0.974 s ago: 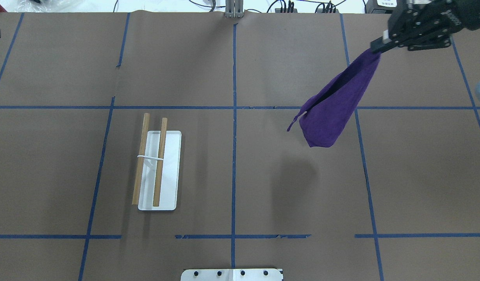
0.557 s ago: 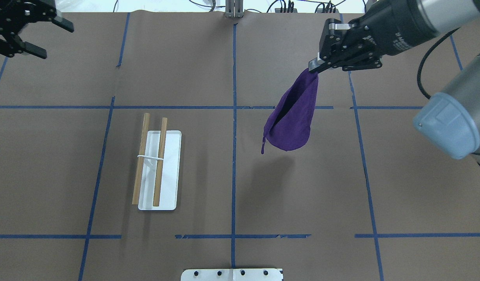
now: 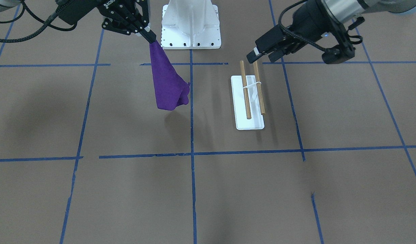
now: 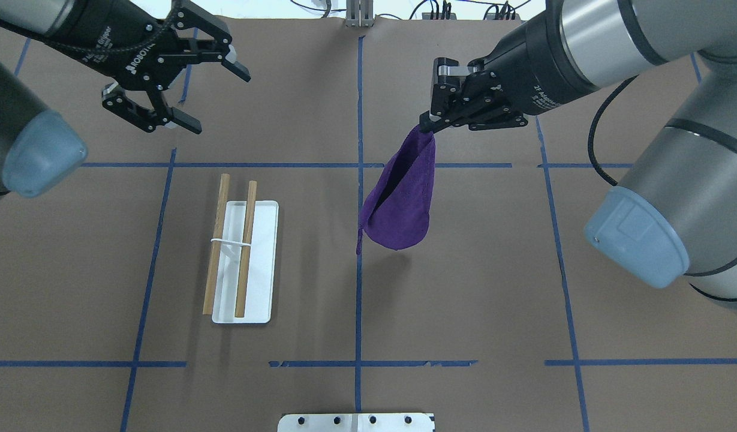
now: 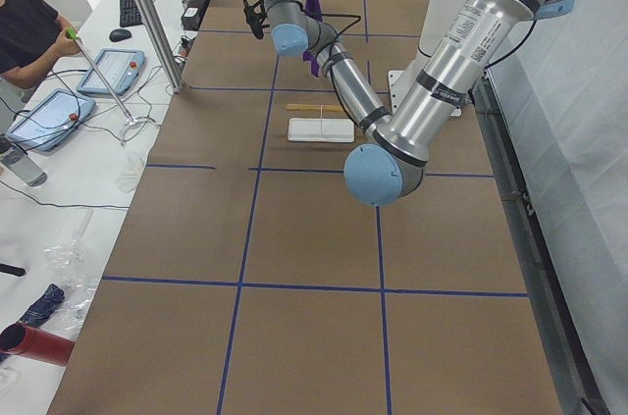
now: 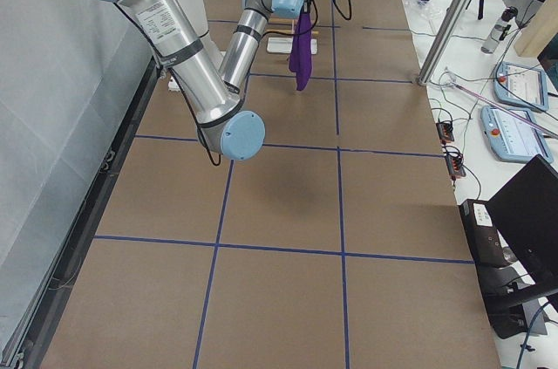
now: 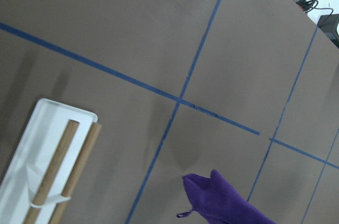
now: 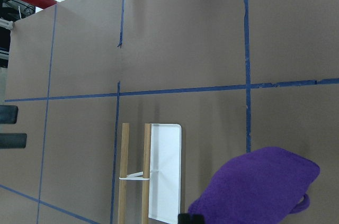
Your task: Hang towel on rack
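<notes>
The purple towel (image 4: 401,201) hangs in the air from my right gripper (image 4: 428,127), which is shut on its top corner, just right of the table's centre line. The towel also shows in the front view (image 3: 167,84) and the right wrist view (image 8: 259,187). The rack (image 4: 260,264), a white base with two wooden rods (image 4: 246,246), stands on the left half of the table, apart from the towel. My left gripper (image 4: 217,99) is open and empty, high in the air near the rack (image 3: 250,123). It touches nothing.
The white robot pedestal (image 3: 191,23) is bolted at the table's near edge. Blue tape lines (image 4: 358,288) cross the brown table cover. Cables and plugs (image 4: 440,9) lie along the far edge. An operator (image 5: 20,23) sits beside the table's end.
My right gripper has carried the towel left toward the table's centre line. My left arm has come in from the left edge and moved right, toward the rack, still open.
</notes>
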